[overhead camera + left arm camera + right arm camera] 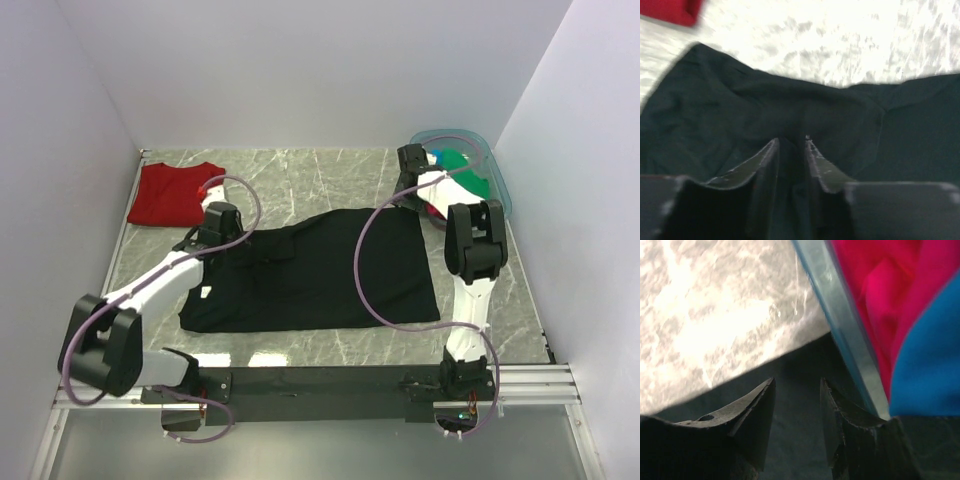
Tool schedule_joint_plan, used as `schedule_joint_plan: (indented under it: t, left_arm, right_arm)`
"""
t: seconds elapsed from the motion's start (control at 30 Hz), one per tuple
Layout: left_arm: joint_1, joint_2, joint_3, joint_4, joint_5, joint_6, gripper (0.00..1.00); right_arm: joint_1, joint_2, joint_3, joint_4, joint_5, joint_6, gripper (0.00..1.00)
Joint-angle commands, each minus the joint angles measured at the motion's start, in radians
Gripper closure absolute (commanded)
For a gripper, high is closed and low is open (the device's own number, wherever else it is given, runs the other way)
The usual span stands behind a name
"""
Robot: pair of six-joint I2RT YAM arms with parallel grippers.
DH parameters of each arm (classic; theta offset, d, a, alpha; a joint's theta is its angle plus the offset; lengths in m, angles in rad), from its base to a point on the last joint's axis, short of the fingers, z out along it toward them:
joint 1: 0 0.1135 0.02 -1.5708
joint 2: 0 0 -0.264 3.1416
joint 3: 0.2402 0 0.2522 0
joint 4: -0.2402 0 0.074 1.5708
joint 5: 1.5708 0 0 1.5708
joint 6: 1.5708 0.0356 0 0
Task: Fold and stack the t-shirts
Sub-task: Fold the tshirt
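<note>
Far left, back of the table [330, 175]: dark red shirt [172, 194], folded flat, apart from the rest.

Just right of it, the left gripper [791, 140] sits low over the far-left part of the black shirt [320, 270]. Its fingers stand a little apart with a narrow gap. Black cloth lies right under the tips and none is seen clamped between them. The left wrist view is blurred. The red shirt's corner shows at that view's top left.

Centre: the black shirt is spread flat on the table, roughly rectangular, with some bunching and creases at its left end near the left gripper. A small white label [204, 292] shows at its left edge.

Right of centre, the right gripper [797, 382] hangs over the black shirt's far-right corner, just beside the tub wall. Its jaws are clearly apart and it holds nothing. Dark cloth lies below the gap.

Far right, back corner: clear blue tub [500, 185] with loose shirts inside, green shirt [462, 160] on top in the overhead view. The pink shirt [875, 295] and blue shirt [930, 365] press against the tub wall in the right wrist view, unfolded.
</note>
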Motion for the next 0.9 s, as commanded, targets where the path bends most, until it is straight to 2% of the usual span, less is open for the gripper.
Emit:
schedule_joint_plan:
  t: [0.0, 0.07, 0.17, 0.43, 0.57, 0.73, 0.8, 0.83, 0.87]
  left_arm:
    - [0.003, 0.059, 0.012, 0.06, 0.105, 0.009, 0.63]
    - [0.003, 0.104, 0.026, 0.073, 0.122, 0.002, 0.57]
    - [0.003, 0.144, 0.035, 0.09, 0.154, -0.002, 0.55]
    - [0.003, 0.181, 0.038, 0.099, 0.187, -0.002, 0.57]
    - [0.003, 0.182, 0.038, 0.099, 0.194, -0.001, 0.75]
    - [0.003, 0.192, 0.041, 0.099, 0.216, 0.007, 0.81]
    - [0.003, 0.195, 0.04, 0.103, 0.223, 0.01, 0.87]
    - [0.003, 0.193, 0.038, 0.103, 0.223, 0.01, 0.91]
    - [0.003, 0.19, 0.038, 0.102, 0.222, 0.01, 1.0]
  right_arm:
    - [-0.022, 0.019, 0.083, -0.04, 0.063, 0.03, 0.52]
    - [-0.038, 0.02, 0.086, -0.042, 0.069, 0.03, 0.51]
    - [-0.057, 0.017, 0.075, -0.037, 0.066, 0.026, 0.51]
    - [-0.088, 0.025, 0.08, -0.036, 0.026, 0.022, 0.51]
    - [-0.089, 0.049, 0.107, -0.057, 0.022, 0.022, 0.51]
    - [-0.088, 0.065, 0.123, -0.07, 0.013, 0.026, 0.51]
    - [-0.092, 0.063, 0.124, -0.065, 0.011, 0.027, 0.51]
    - [-0.094, 0.065, 0.127, -0.065, 0.002, 0.027, 0.51]
    - [-0.097, 0.071, 0.132, -0.07, 0.0, 0.029, 0.51]
